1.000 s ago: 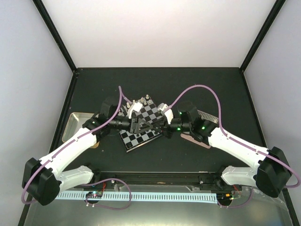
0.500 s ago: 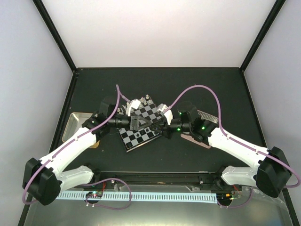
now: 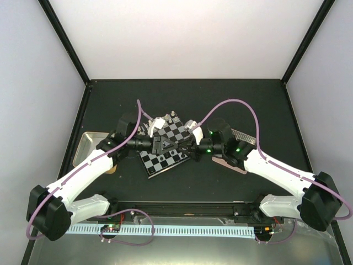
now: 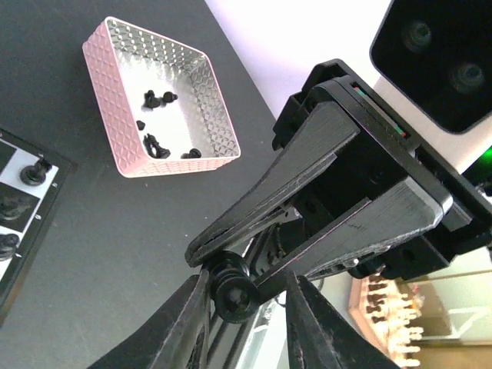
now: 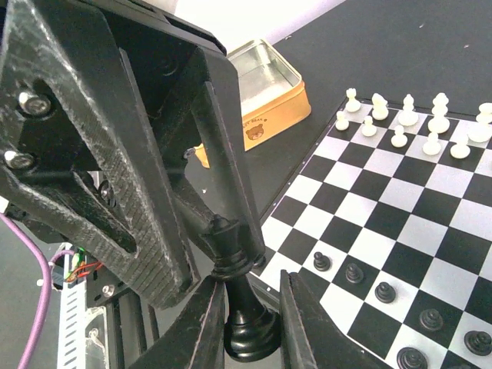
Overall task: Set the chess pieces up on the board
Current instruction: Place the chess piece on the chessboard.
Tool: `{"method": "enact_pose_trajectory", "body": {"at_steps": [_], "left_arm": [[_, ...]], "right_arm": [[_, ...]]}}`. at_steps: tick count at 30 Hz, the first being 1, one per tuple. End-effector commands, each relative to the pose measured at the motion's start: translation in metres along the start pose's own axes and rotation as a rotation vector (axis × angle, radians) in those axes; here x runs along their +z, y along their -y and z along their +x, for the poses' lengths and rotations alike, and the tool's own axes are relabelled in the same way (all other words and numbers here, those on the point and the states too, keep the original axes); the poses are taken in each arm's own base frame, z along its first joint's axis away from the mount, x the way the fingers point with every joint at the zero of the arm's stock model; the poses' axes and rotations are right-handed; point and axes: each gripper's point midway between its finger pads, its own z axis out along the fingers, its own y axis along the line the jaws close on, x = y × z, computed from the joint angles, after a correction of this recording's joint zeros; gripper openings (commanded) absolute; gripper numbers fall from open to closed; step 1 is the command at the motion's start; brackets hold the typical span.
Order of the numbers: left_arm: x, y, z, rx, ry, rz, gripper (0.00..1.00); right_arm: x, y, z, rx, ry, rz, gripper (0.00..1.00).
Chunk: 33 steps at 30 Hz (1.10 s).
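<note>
A glossy black chess piece (image 5: 247,307) hangs in the air between both grippers, over the near corner of the board (image 5: 384,200). My right gripper (image 5: 254,278) is shut on its base. My left gripper (image 4: 247,277) is open, its jaws on either side of the piece's crowned head (image 4: 231,288), one finger touching it and a gap at the other. In the top view the two grippers (image 3: 172,144) (image 3: 186,148) meet tip to tip above the board (image 3: 157,164). White pieces (image 5: 407,115) stand in the far rows. Black pawns (image 5: 354,273) stand in a near row.
A pink-rimmed tray (image 4: 223,115) with several black pieces lies right of the board. A tan-rimmed tin (image 5: 269,92) lies left of it and shows at the left of the top view (image 3: 88,144). Another tan tray (image 4: 384,307) with pieces shows past the right gripper.
My left gripper has barely moved over the board and still meets the right gripper. The right gripper has stayed still with the black piece.
</note>
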Motion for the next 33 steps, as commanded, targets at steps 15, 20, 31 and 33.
{"method": "enact_pose_trajectory", "body": {"at_steps": [15,20,31,33], "left_arm": [[-0.010,-0.015,-0.008,0.076,0.051,-0.147,0.08],[-0.020,-0.060,-0.002,0.060,0.044,-0.398,0.08],[0.006,-0.105,0.019,0.089,-0.050,-0.703,0.08],[0.015,-0.108,0.025,0.106,-0.075,-0.733,0.08]], "right_arm": [[-0.007,0.020,-0.002,0.025,0.015,0.142,0.50],[-0.025,0.052,0.017,0.086,0.033,0.340,0.66],[-0.070,0.128,0.055,0.474,0.072,0.868,0.67],[-0.074,0.132,0.059,0.509,0.089,0.903,0.66]]}}
